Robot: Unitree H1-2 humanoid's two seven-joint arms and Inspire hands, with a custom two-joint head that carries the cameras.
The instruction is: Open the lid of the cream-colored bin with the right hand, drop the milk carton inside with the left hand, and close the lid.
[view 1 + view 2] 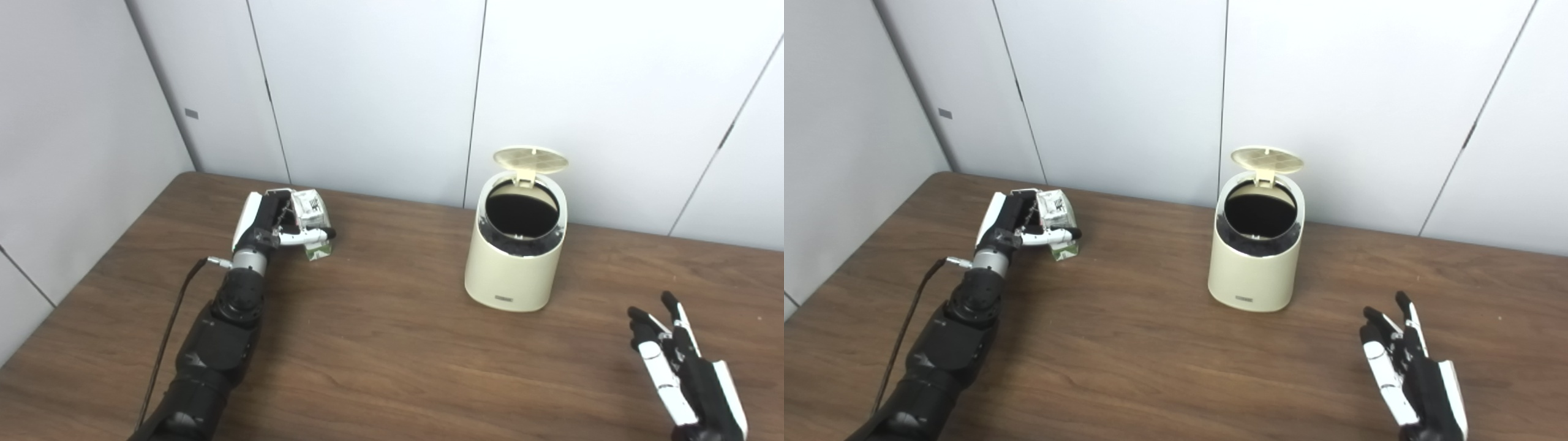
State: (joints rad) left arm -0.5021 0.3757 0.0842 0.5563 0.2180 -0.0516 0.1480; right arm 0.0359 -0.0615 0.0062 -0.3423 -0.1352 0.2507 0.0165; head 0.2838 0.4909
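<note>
The cream-colored bin (516, 257) stands mid-worktop (380, 343), lid (530, 160) up. At far left, the left hand (272, 223) has its fingers clamped on the milk carton (312, 214). The right hand (680, 361), near right, has fingers apart, holding nothing.

You are looking at a dark brown wood-grain table (380, 343) standing against pale grey wall panels (367, 92) that are meeting at thin dark vertical seams.
</note>
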